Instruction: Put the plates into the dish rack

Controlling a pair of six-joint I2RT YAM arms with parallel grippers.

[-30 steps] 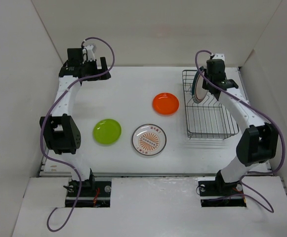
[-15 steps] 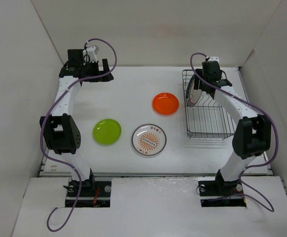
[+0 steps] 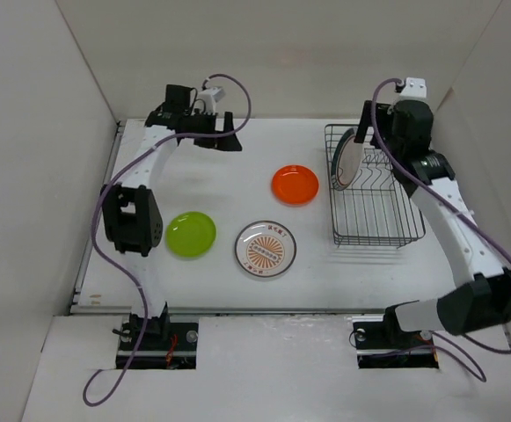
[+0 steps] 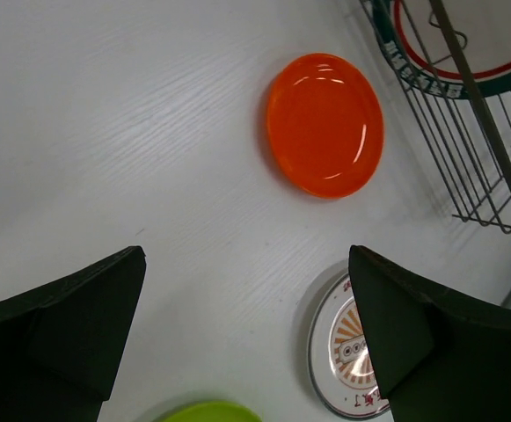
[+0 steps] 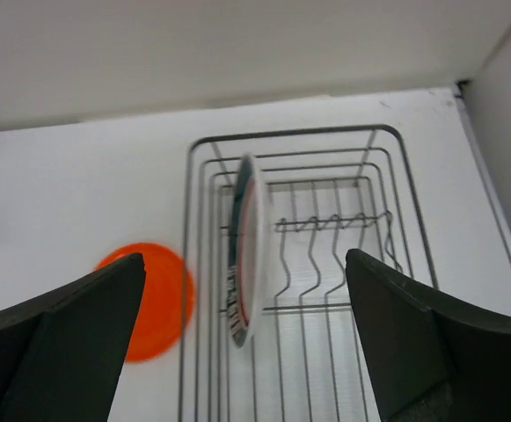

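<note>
**A:** Start at the left. What is the left tool [image 4: 244,264] doing?

**B:** It is spread wide with nothing held, hovering over the far desk [image 3: 237,189]. Its camera looks down on the orange plate [image 4: 325,123].

**A:** And the plates lying flat?

**B:** The green plate [image 3: 191,234] is nearest the left arm, with the sunburst plate [image 3: 266,247] just beside it to the right. The orange plate is farther back, near the left edge of the rack [image 3: 378,239]. All three lie flat on the desk, apart from one another.

**A:** And inside the rack?

**B:** The teal-rim plate [image 3: 346,158] stands on edge between the wires at the far left end. By my count that is one of four loaded.

**A:** The right tool?

**B:** The right tool [image 5: 244,259] hangs above the rack, spread apart and empty.

**A:** What could go wrong from here?

**B:** Probably three things. A flat plate offers a tool very little lip, so a shallow pinch could let it skate across the desk or drop on the lift. The orange plate lies between the two arms, so they could clash if both reach for it. A second plate pushed in carelessly could also knock the standing one over, or out of the rack's left side.
</note>
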